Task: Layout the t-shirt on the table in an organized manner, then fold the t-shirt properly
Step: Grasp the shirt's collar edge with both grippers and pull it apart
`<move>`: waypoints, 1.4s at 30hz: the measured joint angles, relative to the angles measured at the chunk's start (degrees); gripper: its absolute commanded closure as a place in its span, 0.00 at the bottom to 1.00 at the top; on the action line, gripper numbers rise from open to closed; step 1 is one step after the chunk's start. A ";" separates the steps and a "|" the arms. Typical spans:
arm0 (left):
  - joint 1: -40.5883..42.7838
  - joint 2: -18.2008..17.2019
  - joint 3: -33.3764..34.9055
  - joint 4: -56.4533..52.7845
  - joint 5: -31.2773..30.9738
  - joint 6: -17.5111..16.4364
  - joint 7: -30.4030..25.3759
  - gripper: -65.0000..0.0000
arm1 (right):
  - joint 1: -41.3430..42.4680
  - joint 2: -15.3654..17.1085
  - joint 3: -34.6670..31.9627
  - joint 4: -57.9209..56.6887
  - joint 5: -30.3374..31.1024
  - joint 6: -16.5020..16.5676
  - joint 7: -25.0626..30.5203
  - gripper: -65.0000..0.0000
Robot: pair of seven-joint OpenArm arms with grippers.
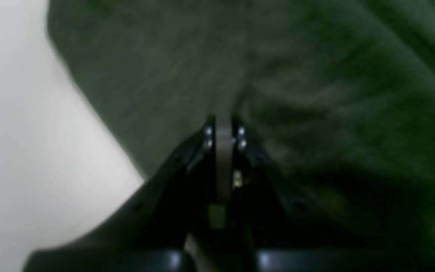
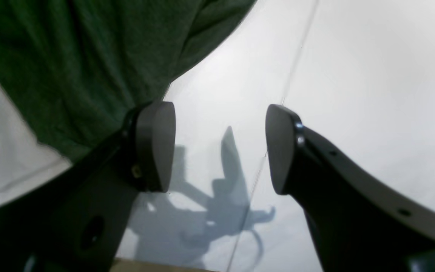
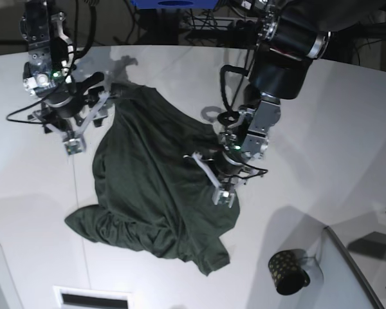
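Observation:
The dark green t-shirt (image 3: 154,187) lies crumpled and partly spread on the white table (image 3: 334,135). My left gripper (image 3: 222,192) sits at the shirt's right edge. In the left wrist view that gripper (image 1: 224,126) is shut, and creases in the t-shirt (image 1: 315,94) run to its tips, so it pinches the fabric. My right gripper (image 3: 87,123) hovers at the shirt's upper left corner. In the right wrist view it (image 2: 219,149) stands open over bare table (image 2: 353,75), with only its left finger (image 2: 157,147) beside the t-shirt (image 2: 70,56).
A dark gold-dotted mug (image 3: 286,271) stands near the front right, next to a grey tray-like panel (image 3: 357,273). A thin dark seam (image 2: 296,64) crosses the tabletop. A slotted white plate (image 3: 93,298) sits at the front left edge.

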 measured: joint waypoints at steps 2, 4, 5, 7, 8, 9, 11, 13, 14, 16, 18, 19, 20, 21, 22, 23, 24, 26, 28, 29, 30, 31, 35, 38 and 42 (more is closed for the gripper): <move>1.07 -3.19 -0.17 2.21 -0.02 0.50 2.03 1.00 | 0.15 -0.68 3.30 -0.02 -0.79 0.00 -0.20 0.45; 4.02 -6.91 -0.61 5.44 -0.20 0.98 1.84 1.00 | 0.94 -1.14 5.03 -0.11 -0.74 0.00 -0.20 0.45; 5.64 -8.55 -0.72 7.34 -0.37 0.96 1.46 1.00 | 1.73 -1.25 5.14 -0.81 -0.66 0.00 0.00 0.45; 8.57 -11.06 -0.81 11.06 -0.09 1.62 2.82 1.00 | 4.04 -1.62 5.09 -3.98 -0.24 0.02 0.09 0.45; 9.68 -11.89 -0.90 12.76 0.00 2.01 4.09 1.00 | 5.07 -1.70 5.09 -5.86 -0.04 0.28 0.09 0.45; 10.75 -12.46 -0.85 14.32 0.22 2.10 5.22 1.00 | 6.25 -1.70 5.11 -7.98 0.13 0.37 0.09 0.45; 13.38 -13.25 -2.10 17.40 0.07 1.66 5.51 1.00 | 8.31 -2.38 5.29 -11.85 -0.94 0.26 0.07 0.45; 16.06 -13.09 -5.90 20.06 0.15 0.70 6.08 1.00 | 10.16 -3.45 5.35 -15.37 -0.48 0.24 1.36 0.45; 17.14 -12.96 -8.26 21.29 -0.02 0.57 7.04 1.00 | 10.78 -4.09 5.22 -16.79 -0.46 0.24 2.84 0.45; 18.97 -13.11 -12.24 23.69 0.24 0.76 9.35 1.00 | 11.74 -4.61 4.81 -18.51 -0.15 0.44 3.52 0.45; 20.87 -13.90 -15.10 25.44 0.33 0.98 9.55 1.00 | 12.15 -4.59 3.96 -18.84 -0.81 2.38 3.72 0.45; 21.49 -14.08 -16.24 25.92 0.46 0.98 9.77 1.00 | 12.17 -4.50 3.67 -18.86 -0.59 4.22 3.72 0.45; 22.08 -14.10 -17.38 26.45 0.46 0.98 10.88 1.00 | 12.20 -4.52 3.50 -18.86 -0.57 5.05 3.72 0.45; 22.38 -14.36 -17.97 26.84 0.46 0.96 12.31 1.00 | 12.35 -4.94 3.52 -18.88 -0.59 5.42 3.65 0.45; 22.88 -14.67 -18.38 27.17 0.22 0.83 12.85 1.00 | 12.52 -5.33 3.52 -18.88 -0.59 5.40 3.74 0.45; 23.50 -14.82 -18.82 27.74 0.24 0.83 12.81 1.00 | 12.70 -5.46 3.43 -18.95 -0.57 5.42 3.72 0.45; 24.20 -14.99 -19.30 28.24 0.35 0.96 12.90 1.00 | 12.98 -5.46 3.13 -19.15 -0.55 5.42 3.78 0.45; 25.62 -15.28 -19.58 29.86 0.39 1.03 13.22 1.00 | 13.38 -5.57 3.15 -20.15 -0.57 5.60 3.96 0.45; 26.67 -15.15 -19.56 32.46 0.37 1.16 14.10 1.00 | 13.42 -6.19 3.23 -21.70 -0.74 5.62 3.93 0.45; 26.93 -15.02 -19.43 34.07 0.22 0.94 14.10 1.00 | 13.42 -6.54 3.21 -22.69 -0.57 5.64 3.91 0.45; 27.04 -14.86 -19.34 35.52 0.04 0.83 13.92 1.00 | 13.64 -7.02 3.19 -23.82 -0.74 5.70 3.89 0.45; 27.12 -14.73 -19.28 37.00 0.15 0.94 13.73 1.00 | 14.12 -7.21 3.19 -25.20 -0.74 5.73 3.87 0.45; 27.10 -12.07 -17.75 39.01 0.81 1.81 13.40 1.00 | 15.85 -7.19 3.08 -27.21 -0.66 5.81 4.42 0.45; 27.08 -9.99 -15.54 37.59 -0.07 0.31 13.44 1.00 | 15.19 -7.21 3.08 -27.17 -0.61 5.81 5.29 0.45; 26.12 -10.60 -13.99 30.47 0.20 0.94 11.47 1.00 | 15.02 -7.65 0.52 -26.84 -1.01 5.79 4.79 0.45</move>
